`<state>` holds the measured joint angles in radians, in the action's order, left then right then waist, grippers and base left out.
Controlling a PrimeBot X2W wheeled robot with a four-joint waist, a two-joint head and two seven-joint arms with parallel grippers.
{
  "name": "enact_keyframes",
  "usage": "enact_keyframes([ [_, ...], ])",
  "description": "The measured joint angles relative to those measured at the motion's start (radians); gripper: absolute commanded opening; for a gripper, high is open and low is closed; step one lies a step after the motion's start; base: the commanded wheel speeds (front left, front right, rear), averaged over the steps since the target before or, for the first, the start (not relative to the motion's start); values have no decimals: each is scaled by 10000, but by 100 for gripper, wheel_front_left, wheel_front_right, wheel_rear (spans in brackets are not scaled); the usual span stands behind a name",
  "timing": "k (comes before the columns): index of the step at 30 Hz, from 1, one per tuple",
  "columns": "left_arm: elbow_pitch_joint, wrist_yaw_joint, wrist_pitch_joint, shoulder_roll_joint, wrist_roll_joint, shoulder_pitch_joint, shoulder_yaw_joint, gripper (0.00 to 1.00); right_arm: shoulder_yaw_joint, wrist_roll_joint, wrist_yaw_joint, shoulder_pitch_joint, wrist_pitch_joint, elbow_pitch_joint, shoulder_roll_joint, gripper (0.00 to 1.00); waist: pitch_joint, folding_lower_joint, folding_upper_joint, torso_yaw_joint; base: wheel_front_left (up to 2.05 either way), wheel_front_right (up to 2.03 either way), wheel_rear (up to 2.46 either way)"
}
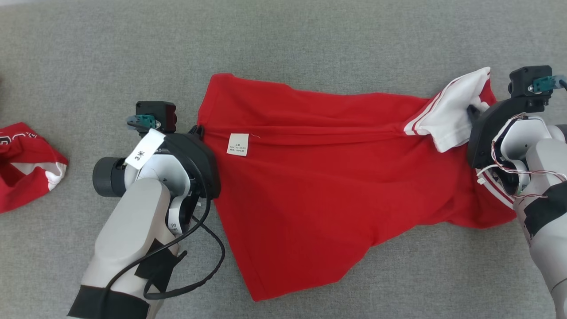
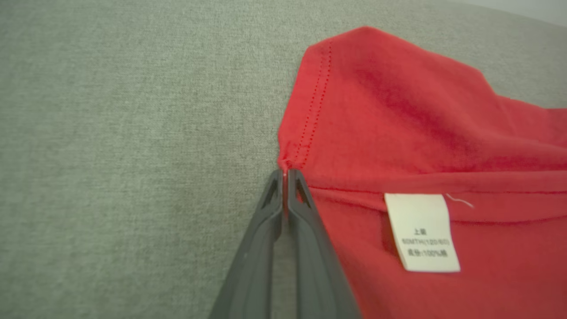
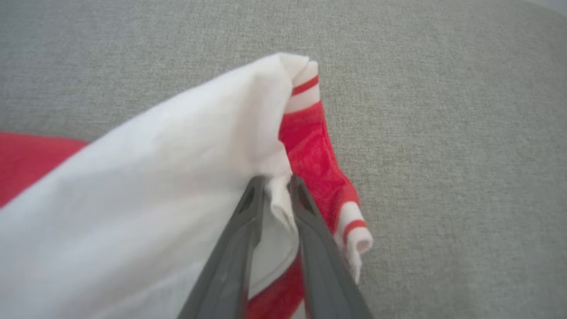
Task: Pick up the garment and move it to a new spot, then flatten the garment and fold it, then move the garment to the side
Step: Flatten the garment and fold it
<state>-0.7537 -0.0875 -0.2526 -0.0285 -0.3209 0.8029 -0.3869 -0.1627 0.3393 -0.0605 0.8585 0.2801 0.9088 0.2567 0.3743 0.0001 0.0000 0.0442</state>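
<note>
Across the grey surface [image 1: 310, 35] the red shirt [image 1: 310, 186] lies inside out, stretched sideways between both arms, with its lower part skewed and creased. Another red garment [image 1: 26, 164] sits well apart at the left edge. The left gripper [image 2: 285, 177] is pinched tight on the hem at a side seam. The right gripper [image 3: 278, 188] has its jaws narrowed onto a bunch of the white sleeve [image 3: 155, 186] and seems to grip it. The label [image 2: 421, 232] lies beside the left fingers. Flattening looks to be the step in hand. The next move calls for both arms to draw apart with firm holds, then lay the cloth smooth.
</note>
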Motion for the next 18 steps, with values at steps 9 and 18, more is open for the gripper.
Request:
enact_keyframes([
  [9,-138,-6,174,-8,-75,5,63,0,-263,-86,-13,125,-393,299,-150,52,-73,0,0,-102,0,0,0],
  [18,-353,-13,263,-15,-148,3,38,0,-305,-105,-98,115,-679,723,-259,46,-373,-2,0,-374,0,0,0],
])
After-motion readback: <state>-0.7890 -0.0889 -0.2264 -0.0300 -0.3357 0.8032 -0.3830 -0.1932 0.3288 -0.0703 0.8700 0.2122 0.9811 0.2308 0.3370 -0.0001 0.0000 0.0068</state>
